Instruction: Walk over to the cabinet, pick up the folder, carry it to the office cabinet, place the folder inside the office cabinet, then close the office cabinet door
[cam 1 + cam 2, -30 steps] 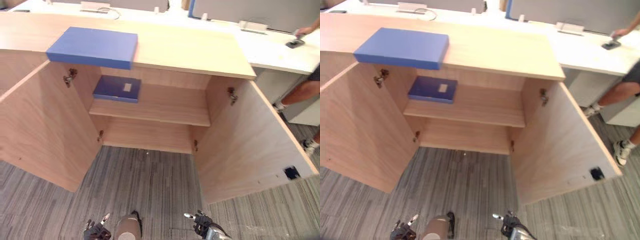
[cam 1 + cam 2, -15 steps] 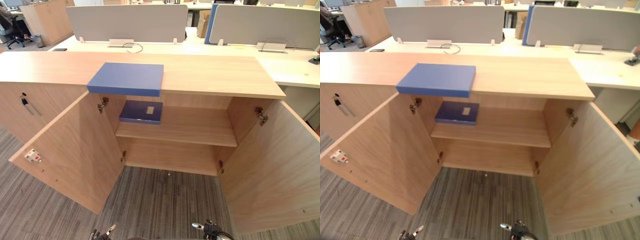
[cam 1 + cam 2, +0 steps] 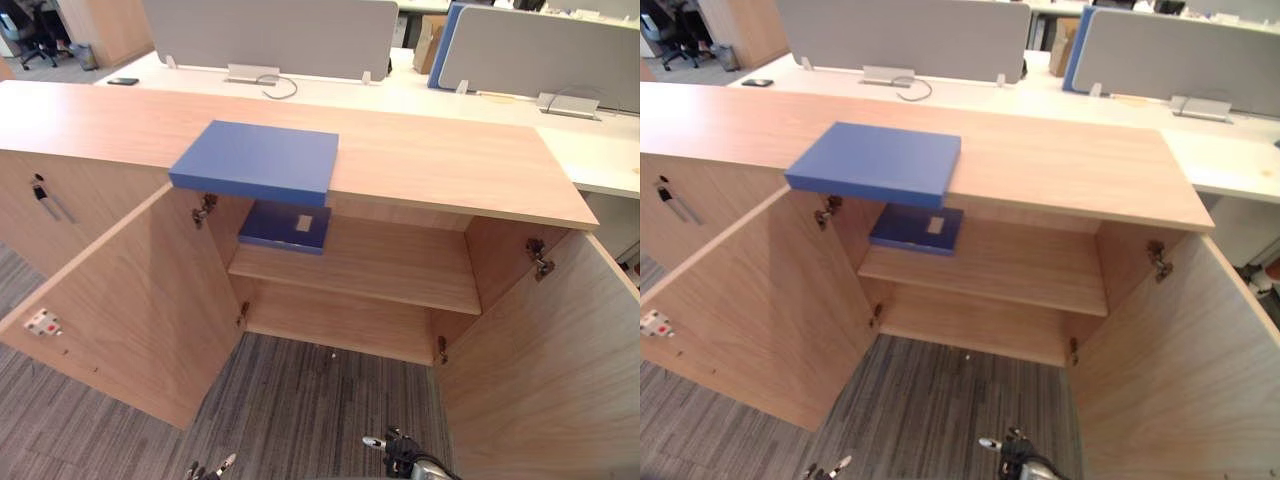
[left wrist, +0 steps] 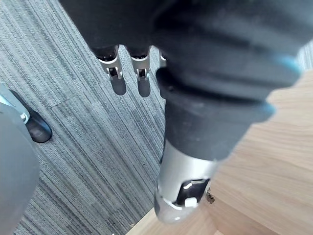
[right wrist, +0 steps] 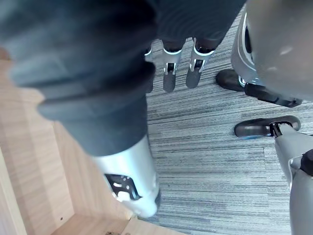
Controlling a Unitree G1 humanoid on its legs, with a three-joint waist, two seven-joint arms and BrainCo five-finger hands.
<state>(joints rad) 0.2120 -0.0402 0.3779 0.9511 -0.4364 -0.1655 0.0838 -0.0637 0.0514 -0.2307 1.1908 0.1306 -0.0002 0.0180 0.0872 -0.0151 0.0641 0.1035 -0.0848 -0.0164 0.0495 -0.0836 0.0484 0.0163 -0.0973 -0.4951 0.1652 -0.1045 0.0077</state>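
Folder (image 3: 257, 158): blue, lying flat on the cabinet top (image 3: 450, 170), its near edge overhanging the open compartment; untouched. Second folder (image 3: 285, 225): darker blue, flat on the inner shelf (image 3: 390, 270), at its left end. Left door (image 3: 130, 300) and right door (image 3: 560, 360): both swung wide. My left hand (image 4: 117, 81): low over the carpet (image 3: 300, 400), fingers straight and slack, holding nothing. My right hand (image 5: 168, 73): the same, empty. Step in hand, by my judgement: the approach; pickup not begun. Next move calls for closing in, raising a hand to the overhanging edge, and gripping there.
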